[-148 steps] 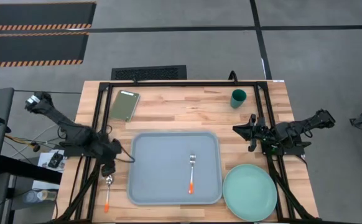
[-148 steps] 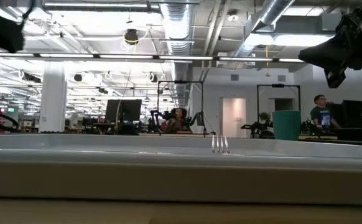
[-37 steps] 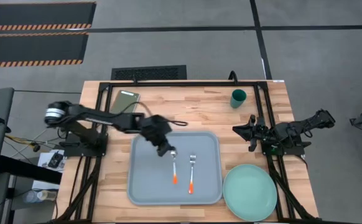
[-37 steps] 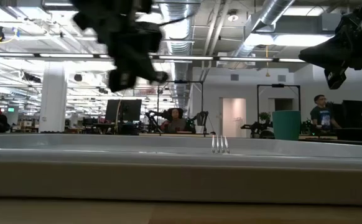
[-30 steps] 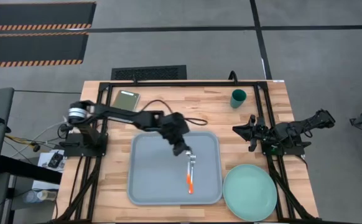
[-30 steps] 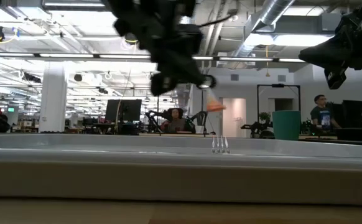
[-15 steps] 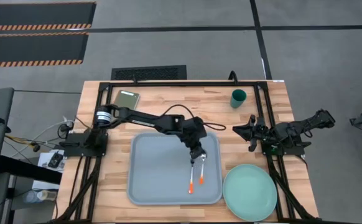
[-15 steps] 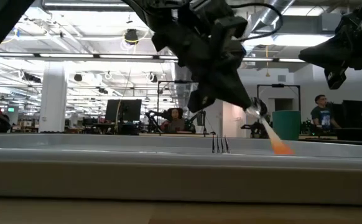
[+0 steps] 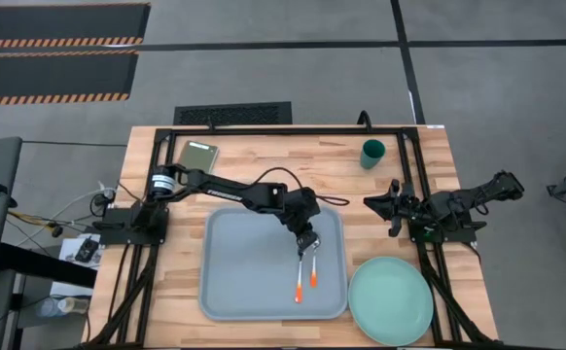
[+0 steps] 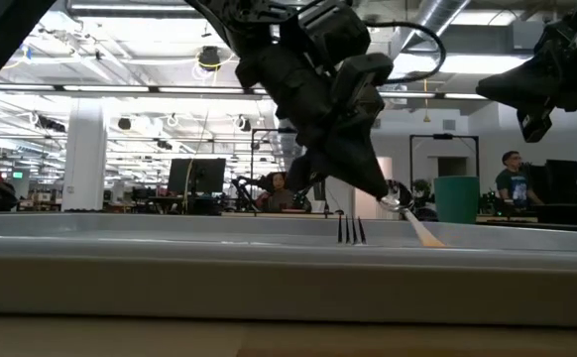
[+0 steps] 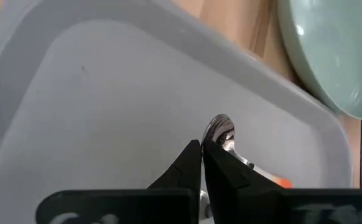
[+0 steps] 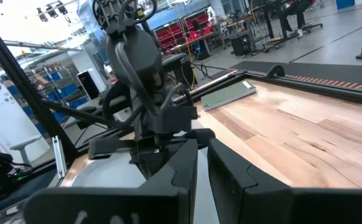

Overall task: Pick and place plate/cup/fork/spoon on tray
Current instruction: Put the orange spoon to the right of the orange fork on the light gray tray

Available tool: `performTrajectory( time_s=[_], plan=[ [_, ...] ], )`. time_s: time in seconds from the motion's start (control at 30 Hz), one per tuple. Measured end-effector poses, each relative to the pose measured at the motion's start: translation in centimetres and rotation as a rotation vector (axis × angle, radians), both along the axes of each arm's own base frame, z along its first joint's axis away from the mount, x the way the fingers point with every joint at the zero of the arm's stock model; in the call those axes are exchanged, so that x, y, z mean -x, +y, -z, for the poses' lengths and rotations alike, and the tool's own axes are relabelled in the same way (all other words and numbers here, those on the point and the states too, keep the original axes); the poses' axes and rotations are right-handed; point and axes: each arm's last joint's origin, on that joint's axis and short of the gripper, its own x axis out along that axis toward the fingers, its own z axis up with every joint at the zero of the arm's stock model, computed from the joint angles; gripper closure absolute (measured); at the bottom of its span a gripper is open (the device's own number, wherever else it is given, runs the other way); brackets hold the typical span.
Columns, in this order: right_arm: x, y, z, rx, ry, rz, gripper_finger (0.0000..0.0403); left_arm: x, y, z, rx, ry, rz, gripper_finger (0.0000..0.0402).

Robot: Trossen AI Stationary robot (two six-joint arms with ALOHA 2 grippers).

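Beside the fork (image 9: 300, 277) (on tray (image 9: 234, 262)), left gripper (image 9: 307, 244) grips spoon (image 9: 314, 267).

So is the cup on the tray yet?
No, in the high view the cup stands on the bare wooden table near its far right corner, well apart from the tray.
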Motion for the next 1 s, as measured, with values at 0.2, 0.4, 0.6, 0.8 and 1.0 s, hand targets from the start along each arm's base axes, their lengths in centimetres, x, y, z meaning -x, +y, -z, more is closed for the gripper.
performTrajectory(
  time_s=[0.2, 0.4, 0.6, 0.8, 1.0],
  plan=[
    [0.0, 0.0, 0.0, 0.000, 0.000, 0.000, 0.0337, 0.0, -0.6, 0.9, -0.001, 0.022, 0.012, 0.0401],
    [0.0, 0.0, 0.0, 0.000, 0.000, 0.000, 0.0337, -0.1, -1.1, 1.7, -0.003, 0.042, 0.015, 0.0401],
    [0.0, 0.0, 0.0, 0.000, 0.000, 0.000, 0.0337, -0.3, -1.2, 1.5, -0.023, 0.010, 0.000, 0.0401],
    [0.0, 0.0, 0.0, 0.000, 0.000, 0.000, 0.0337, -0.4, -1.5, 1.4, -0.032, -0.005, 0.003, 0.0401],
    [0.0, 0.0, 0.0, 0.000, 0.000, 0.000, 0.0337, -0.4, -2.1, 1.4, -0.041, -0.008, 0.012, 0.0400]
  ],
)
